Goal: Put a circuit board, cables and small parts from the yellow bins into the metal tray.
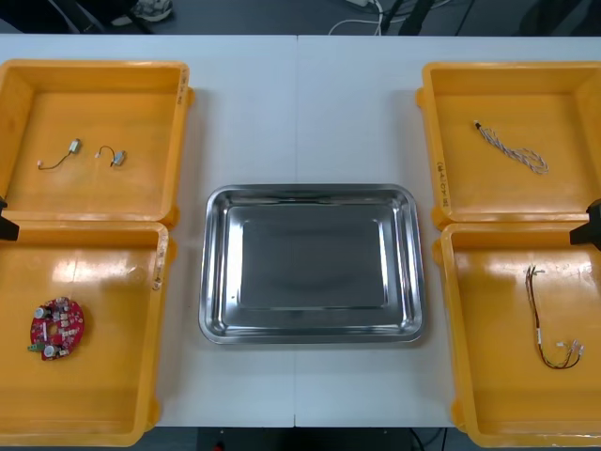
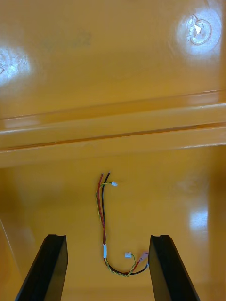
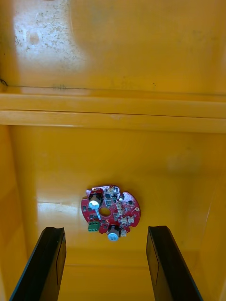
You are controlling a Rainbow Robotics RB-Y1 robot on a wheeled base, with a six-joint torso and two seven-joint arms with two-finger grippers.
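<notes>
Task looked not yet started: metal tray (image 1: 311, 193) sat mid-worktop (image 1: 300, 113), bare and shiny, w/ nothing in it, and every item lay in a bin. So nothing delivered; board, cables and parts were all left to move.

Left gripper (image 3: 106, 230) hung over the near-left bin (image 1: 161, 282), its fingers (image 3: 49, 263) apart and holding nothing. The round red circuit board (image 3: 110, 212) lay flat on the bin floor, seen btw the two fingers and a little beyond their tips, touching neither. It didn't look lined up yet for a straight drop onto the board, tho that's a judgement only.

Right gripper (image 2: 107, 237) hung over the near-right bin (image 1: 443, 282), its fingers (image 2: 165, 268) likewise apart and empty. The red, yellow and black cable (image 2: 102, 221) lay loose on that floor btw the fingers: long run nr the middle of the gap, hooked end w/ small white connectors curling close to one finger's inner face, not clearly touching it.

The other two bins looked untouched. A twisted blue and white cable (image 1: 510, 148) lay in the far-right bin (image 1: 507, 66). Two small metal parts (image 1: 73, 147) w/ short leads lay side by side but apart in the far-left bin (image 1: 94, 64). Both lots were well away from either pair of fingers.

Est. progress: none of the items in, both arms at pre-grasp stage. Left to do: close on board and cable, carry them to the tray, then fetch the twisted cable and the parts
</notes>
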